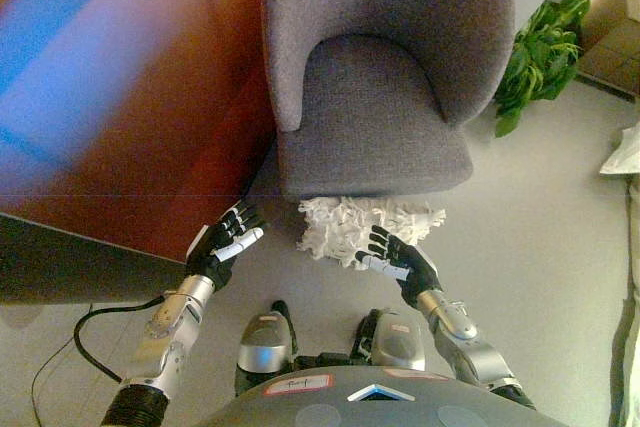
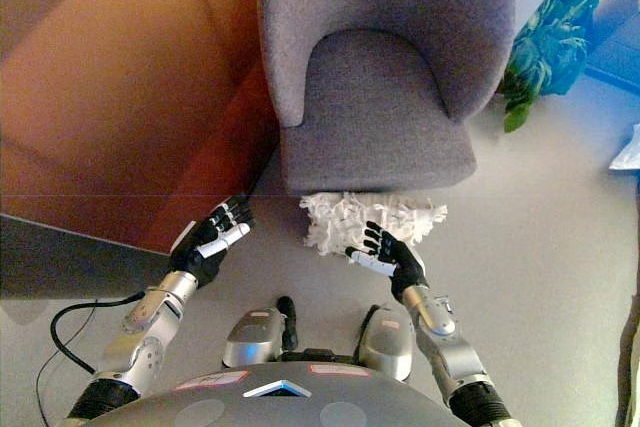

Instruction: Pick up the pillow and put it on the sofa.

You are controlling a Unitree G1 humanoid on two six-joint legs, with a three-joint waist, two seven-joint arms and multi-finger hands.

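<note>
A white shaggy pillow (image 1: 360,225) lies on the floor right in front of the grey sofa chair (image 1: 375,107), partly tucked under its front edge. My left hand (image 1: 226,244) hovers open to the left of the pillow, a short gap away from it. My right hand (image 1: 400,257) is open too, at the pillow's near right side, its fingers over the fringe. Neither hand holds anything. The sofa's seat is bare.
A brown wooden wall or cabinet (image 1: 150,97) stands to the left of the sofa. A green leafy plant (image 1: 540,57) stands at the right, with cardboard boxes (image 1: 615,32) behind it. Something white (image 1: 625,152) lies at the right edge.
</note>
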